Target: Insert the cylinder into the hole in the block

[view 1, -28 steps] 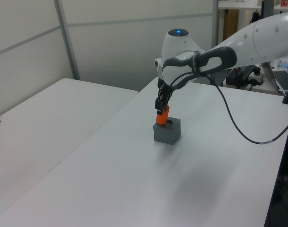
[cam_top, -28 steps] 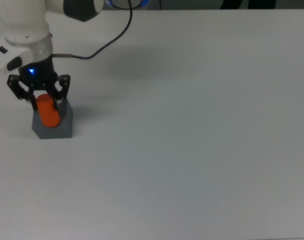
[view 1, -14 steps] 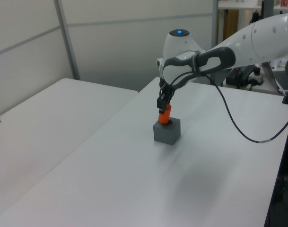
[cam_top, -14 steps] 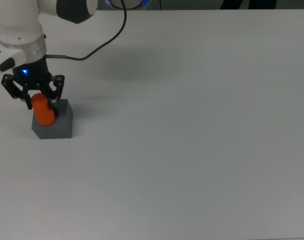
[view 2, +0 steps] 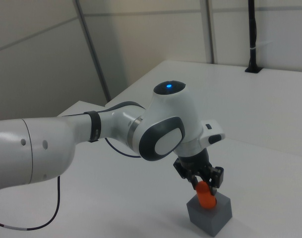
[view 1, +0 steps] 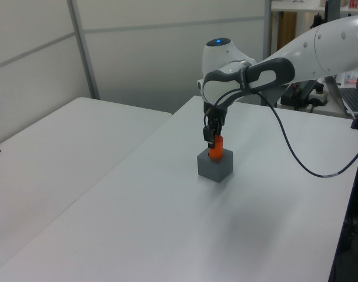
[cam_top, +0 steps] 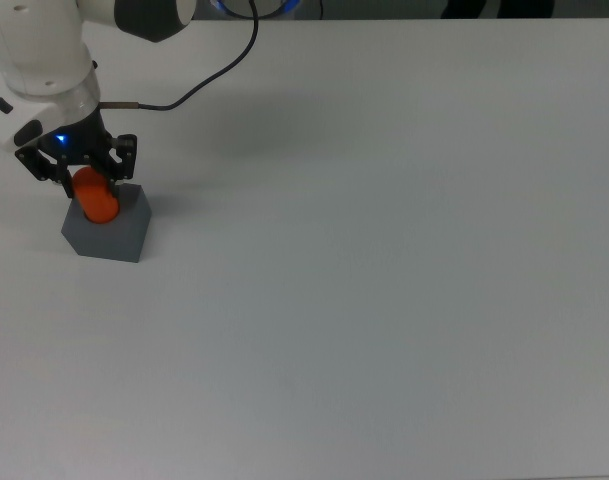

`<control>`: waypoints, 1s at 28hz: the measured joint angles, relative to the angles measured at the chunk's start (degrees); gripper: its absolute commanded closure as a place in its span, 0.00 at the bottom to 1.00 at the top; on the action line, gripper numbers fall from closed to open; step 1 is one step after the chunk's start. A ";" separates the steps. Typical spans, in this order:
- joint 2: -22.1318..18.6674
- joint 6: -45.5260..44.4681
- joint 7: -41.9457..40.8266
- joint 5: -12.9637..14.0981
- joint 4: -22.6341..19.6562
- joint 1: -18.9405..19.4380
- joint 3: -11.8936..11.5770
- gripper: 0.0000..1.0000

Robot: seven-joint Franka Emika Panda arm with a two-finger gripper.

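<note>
The orange-red cylinder [cam_top: 97, 199] stands upright with its lower end down in the top of the dark grey block [cam_top: 112, 233], at the top view's far left. My gripper [cam_top: 91, 185] comes straight down over it and is opening around the cylinder's upper part, one finger on each side. The left view shows the cylinder [view 1: 216, 148] sticking up out of the block [view 1: 215, 166] under the gripper [view 1: 212, 138]. In the right view the cylinder [view 2: 206, 196] leans slightly in the block [view 2: 211, 213] below the gripper [view 2: 204, 185]. The hole itself is hidden.
A black cable [cam_top: 199, 93] runs from the wrist across the white table [cam_top: 384, 250] toward the far edge. A second white table [view 1: 55, 153] stands beside this one at the left view's left. Equipment stands at the left view's far right.
The gripper has carried the cylinder lower, into the block's top, so less of it shows. The block has slid a little and turned slightly under it.
</note>
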 measured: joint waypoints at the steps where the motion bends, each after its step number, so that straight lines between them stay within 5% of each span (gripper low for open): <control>1: 0.00 0.00 0.00 0.00 0.03 0.00 0.00 0.00; 7: -0.59 -2.35 0.00 0.00 2.09 0.00 0.00 0.00; 18: -6.06 -20.58 0.00 0.00 10.28 0.00 0.01 0.00; 28: -6.34 -21.26 0.00 0.00 10.77 0.00 0.01 0.00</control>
